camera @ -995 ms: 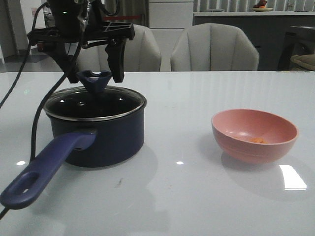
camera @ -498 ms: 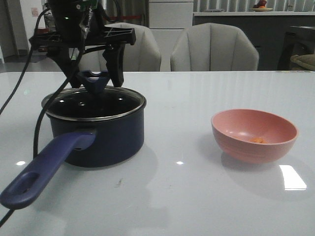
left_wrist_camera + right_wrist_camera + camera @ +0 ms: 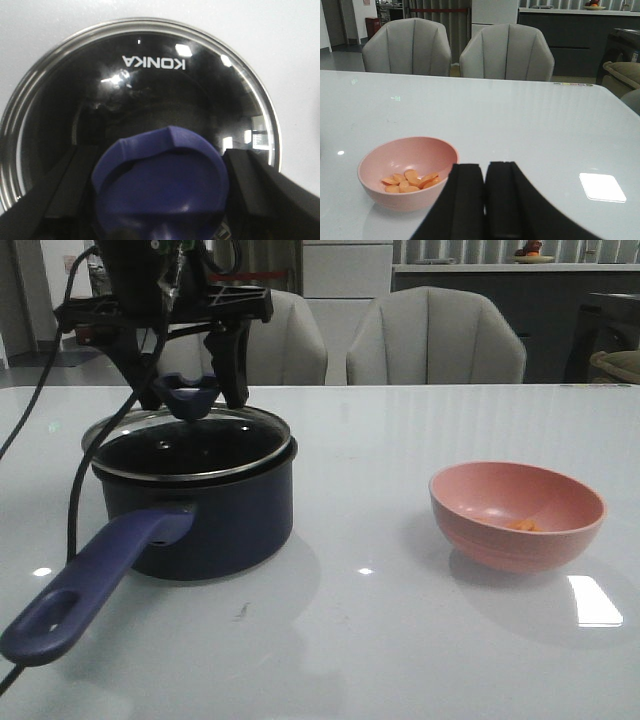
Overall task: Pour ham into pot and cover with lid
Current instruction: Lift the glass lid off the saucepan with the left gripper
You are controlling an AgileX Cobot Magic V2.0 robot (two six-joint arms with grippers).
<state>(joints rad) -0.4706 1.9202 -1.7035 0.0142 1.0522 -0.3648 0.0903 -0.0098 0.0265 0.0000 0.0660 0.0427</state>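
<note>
Had the left gripper (image 3: 186,390) clamped on the lid (image 3: 190,440) by its blue notched knob, one finger on each side, with the glass tipped a bit: lifted on the left, right edge resting on the pot (image 3: 195,510) rim. Purple handle stuck out toward the camera. Kept the right gripper (image 3: 484,197) pressed together, holding nothing, near the pink bowl (image 3: 517,515). Ham (image 3: 410,181) sat in that bowl, well apart from the pot, on the white table (image 3: 400,640).
</note>
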